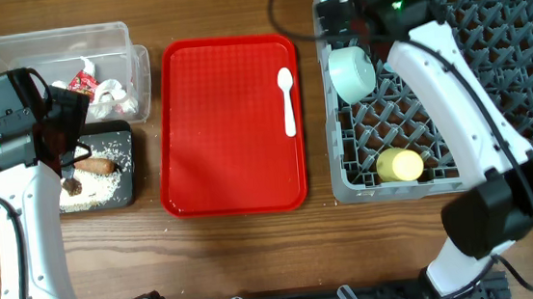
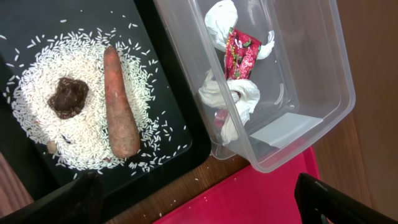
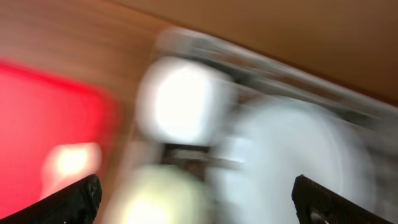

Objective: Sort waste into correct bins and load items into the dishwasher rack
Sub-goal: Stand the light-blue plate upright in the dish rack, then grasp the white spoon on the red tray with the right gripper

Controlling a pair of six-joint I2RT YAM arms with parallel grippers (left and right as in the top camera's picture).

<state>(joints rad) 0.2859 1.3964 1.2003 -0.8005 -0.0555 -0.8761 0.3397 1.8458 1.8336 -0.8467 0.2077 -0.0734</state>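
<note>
The grey dishwasher rack (image 1: 493, 81) at the right holds a pale blue bowl (image 1: 351, 72) and a yellow cup (image 1: 399, 165). A white spoon (image 1: 287, 99) lies on the red tray (image 1: 232, 172). The clear tub (image 1: 6, 51) holds white tissue (image 2: 231, 99) and a red-and-white wrapper (image 2: 241, 52). The black tray (image 1: 127, 186) holds rice (image 2: 37, 81), a brown lump (image 2: 67, 97) and a carrot-like stick (image 2: 120, 102). My left gripper (image 2: 199, 202) is open and empty above the black tray's edge. My right gripper (image 3: 199, 199) is open and empty over the rack's far left; its view is blurred.
Loose rice grains (image 2: 198, 180) lie on the wooden table (image 1: 257, 257) between the black tray and the red tray. The right arm (image 1: 456, 104) stretches over the rack. The left arm (image 1: 21, 219) runs along the table's left side.
</note>
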